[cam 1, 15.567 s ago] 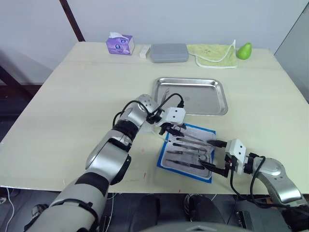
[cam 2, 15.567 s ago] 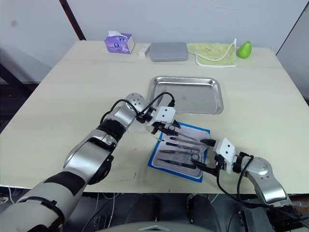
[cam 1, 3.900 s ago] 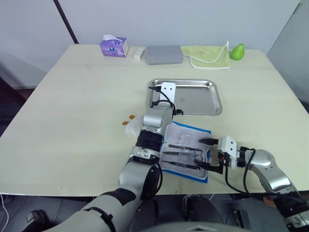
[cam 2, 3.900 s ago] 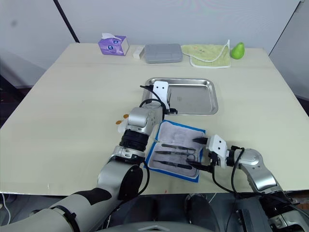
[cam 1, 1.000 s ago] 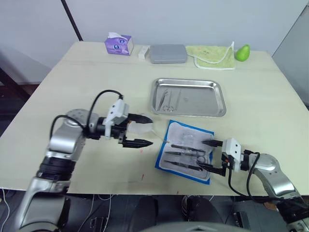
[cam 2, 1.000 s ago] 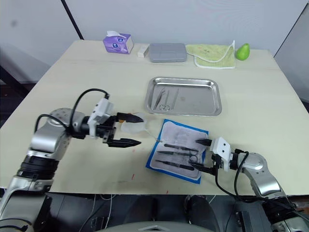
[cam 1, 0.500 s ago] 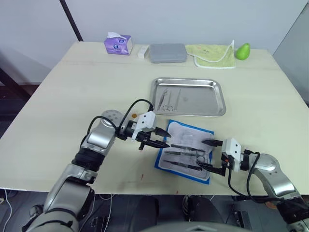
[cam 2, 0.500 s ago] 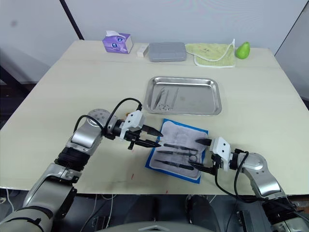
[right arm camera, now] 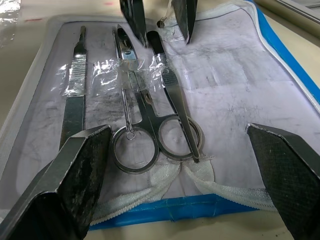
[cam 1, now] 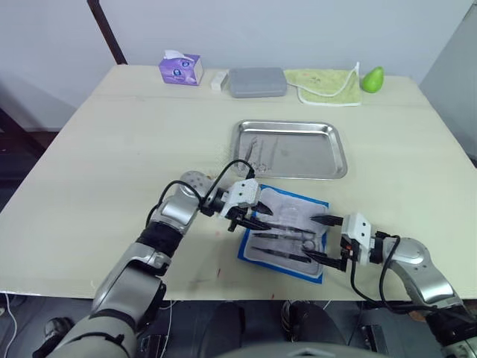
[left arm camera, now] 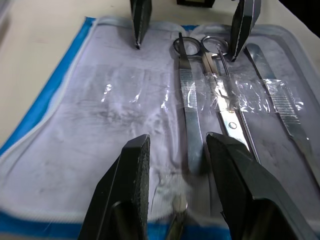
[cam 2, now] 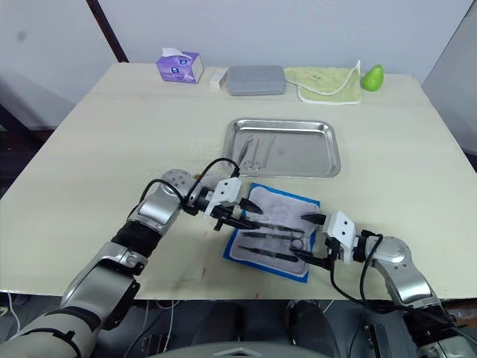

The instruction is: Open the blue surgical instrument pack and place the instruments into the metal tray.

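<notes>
Currently your blue surgical instrument pack (cam 1: 287,237) lies unfolded near the table's front edge, just in front of the metal tray (cam 1: 291,149), instruments (left arm camera: 210,107) taped to its lining. Your left gripper (cam 1: 258,221) hovers parted over their tips. Your right gripper (cam 1: 319,239) is spread wide at the ring handles, holding nothing.

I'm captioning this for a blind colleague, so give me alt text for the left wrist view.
The left claw, open, hovers over the opened blue surgical instrument pack, its pale lining holding taped-down scissors and other slim metal instruments. The right claw faces it from the far edge.
</notes>
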